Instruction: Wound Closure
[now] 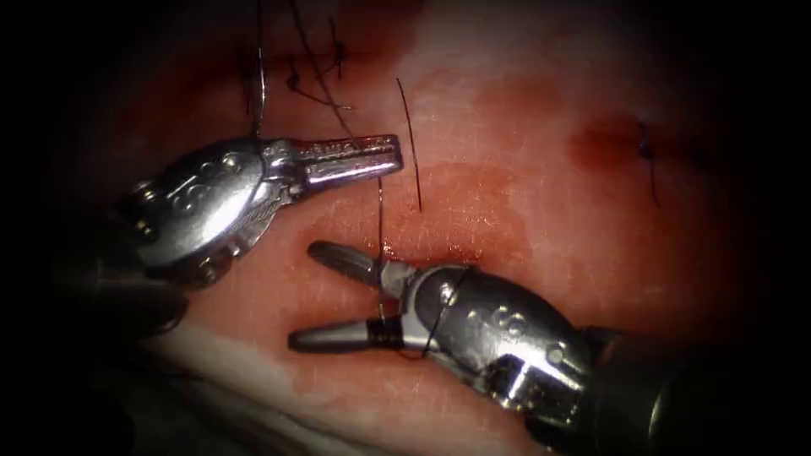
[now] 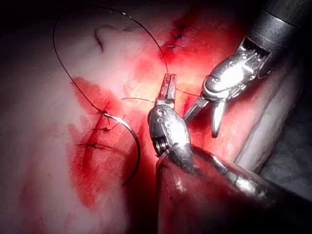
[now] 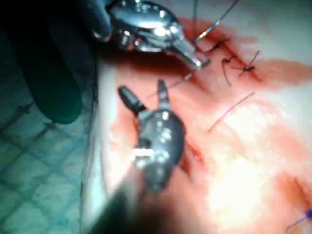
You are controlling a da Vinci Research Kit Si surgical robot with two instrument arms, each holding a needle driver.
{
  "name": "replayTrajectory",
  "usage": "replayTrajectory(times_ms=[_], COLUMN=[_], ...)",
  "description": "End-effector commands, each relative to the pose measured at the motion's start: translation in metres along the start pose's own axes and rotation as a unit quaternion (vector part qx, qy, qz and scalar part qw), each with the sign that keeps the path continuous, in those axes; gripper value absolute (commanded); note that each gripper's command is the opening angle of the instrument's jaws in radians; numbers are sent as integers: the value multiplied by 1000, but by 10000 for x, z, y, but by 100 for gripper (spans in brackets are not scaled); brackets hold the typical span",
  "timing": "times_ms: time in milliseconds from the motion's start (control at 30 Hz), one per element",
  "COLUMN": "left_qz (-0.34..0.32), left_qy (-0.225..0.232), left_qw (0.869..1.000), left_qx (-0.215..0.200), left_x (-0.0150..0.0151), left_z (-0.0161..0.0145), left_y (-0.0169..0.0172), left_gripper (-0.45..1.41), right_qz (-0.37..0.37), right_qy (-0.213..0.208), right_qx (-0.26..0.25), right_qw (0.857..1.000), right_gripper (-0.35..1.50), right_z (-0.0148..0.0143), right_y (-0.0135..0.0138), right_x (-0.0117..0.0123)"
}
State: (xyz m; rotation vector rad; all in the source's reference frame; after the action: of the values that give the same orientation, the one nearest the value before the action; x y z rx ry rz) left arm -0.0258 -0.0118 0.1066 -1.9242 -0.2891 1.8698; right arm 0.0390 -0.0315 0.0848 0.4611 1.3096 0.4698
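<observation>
Nearest to view, the right tool (image 1: 308,295) comes in from the lower right with its jaws spread wide, grasping nothing, though dark thread (image 1: 380,221) wraps around its wrist and runs up to the left tool (image 1: 395,152), whose jaws are clenched on that thread over the tissue (image 1: 541,219). Beyond them, on the far left, stitches (image 1: 317,80) cross the cut, and the curved needle (image 2: 130,139) lies free on the tissue beside those stitches, held by neither tool, with a loose thread end (image 1: 411,143) just right of the left tool's tip.
</observation>
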Motion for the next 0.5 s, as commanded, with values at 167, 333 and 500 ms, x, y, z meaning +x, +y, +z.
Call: replayTrajectory(times_ms=[167,333,500], left_qz=[-1,2,9], left_qy=[0,0,-1], left_qw=[1000,1000,1000], left_qx=[0,0,-3], left_x=[-14,-20,-35], left_z=[5,5,-1], left_y=[-3,-4,-8], left_gripper=[-45,-45,-45], right_qz=[0,1,18], right_qy=[25,37,79], right_qx=[21,23,30], right_qw=[999,999,996], right_gripper=[77,76,72], right_z=[8,4,-3], right_y=[-3,-1,3], right_x=[1,4,10])
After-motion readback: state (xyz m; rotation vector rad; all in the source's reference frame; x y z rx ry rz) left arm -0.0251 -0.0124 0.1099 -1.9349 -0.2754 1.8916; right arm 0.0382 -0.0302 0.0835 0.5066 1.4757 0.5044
